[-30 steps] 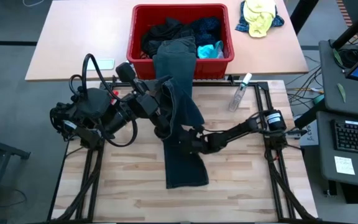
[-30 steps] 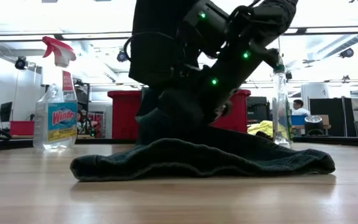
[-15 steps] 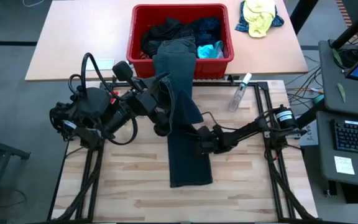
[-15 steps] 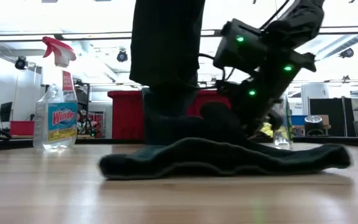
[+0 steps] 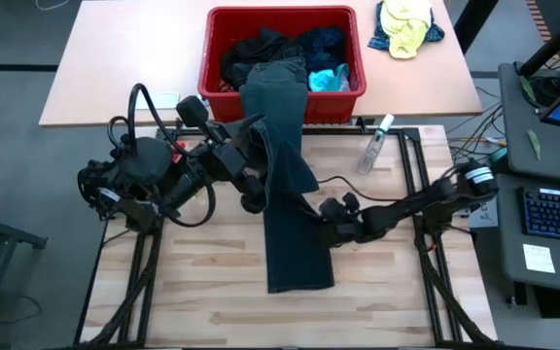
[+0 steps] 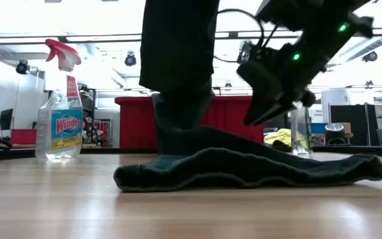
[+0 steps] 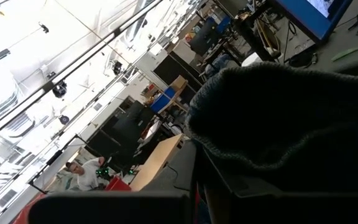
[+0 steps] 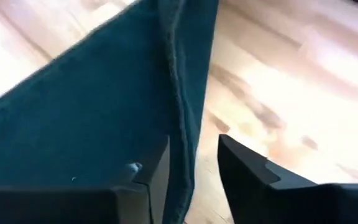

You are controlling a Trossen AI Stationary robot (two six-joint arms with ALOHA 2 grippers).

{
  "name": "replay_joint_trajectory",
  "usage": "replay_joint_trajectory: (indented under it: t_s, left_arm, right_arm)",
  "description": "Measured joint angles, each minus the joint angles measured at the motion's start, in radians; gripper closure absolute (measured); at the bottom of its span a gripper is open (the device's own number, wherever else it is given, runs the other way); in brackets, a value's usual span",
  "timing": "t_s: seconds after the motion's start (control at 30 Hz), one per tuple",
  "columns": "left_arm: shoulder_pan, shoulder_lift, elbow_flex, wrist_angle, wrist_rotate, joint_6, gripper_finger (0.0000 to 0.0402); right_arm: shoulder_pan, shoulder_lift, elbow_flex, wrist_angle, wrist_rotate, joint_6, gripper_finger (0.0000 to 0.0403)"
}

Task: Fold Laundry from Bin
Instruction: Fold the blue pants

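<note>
Laundry: a dark garment (image 5: 285,185) hangs from the bin (image 5: 282,97) down onto the desk (image 5: 192,282); left gripper (image 5: 258,131) clenched on it near the bin; right wrist view alone shows right gripper (image 8: 191,163) parted at its edge.

garment (image 5: 295,233) draped from bin (image 5: 285,95) onto table (image 5: 192,282)

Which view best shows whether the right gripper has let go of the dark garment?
The right wrist view: the right gripper is open, its fingers astride the dark garment's edge. The low view shows it lifted above the cloth. The high view only places it beside the garment; the left wrist view misses it.
</note>
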Motion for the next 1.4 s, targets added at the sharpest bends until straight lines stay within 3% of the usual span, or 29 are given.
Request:
replay_joint_trajectory:
  t_s: [0.13,0.27,0.43,0.63,0.77,1.0,1.23,1.4]
  left_arm:
    - [0.0,0.0,0.0,-0.005,0.0,0.0,0.0401]
    - [0.0,0.0,0.0,-0.011,0.0,0.0,0.0401]
    - [0.0,0.0,0.0,-0.011,0.0,0.0,0.0401]
    - [0.0,0.001,0.0,-0.011,0.0,-0.003,0.0401]
    - [0.0,0.001,0.0,-0.011,0.0,-0.003,0.0401]
    - [0.0,0.001,0.0,-0.011,0.0,-0.003,0.0401]
    - [0.0,0.002,0.0,-0.011,0.0,-0.004,0.0401]
    - [0.0,0.002,0.0,-0.023,0.0,-0.008,0.0401]
  right_arm:
    - [0.042,-0.029,-0.033,0.16,0.023,-0.163,0.0254]
    - [0.051,0.05,-0.101,0.495,-0.106,-0.316,0.0265]
    - [0.036,0.272,-0.122,0.844,-0.17,-0.384,0.0319]
    - [0.036,0.487,-0.066,1.049,-0.171,-0.42,0.0388]
    - [0.035,0.554,0.005,1.062,-0.204,-0.44,0.039]
    - [0.077,0.633,0.181,1.029,-0.469,-0.547,0.039]
    - [0.108,0.611,0.336,0.713,-0.4,-0.627,0.039]
    - [0.106,0.585,0.366,0.611,-0.389,-0.647,0.039]
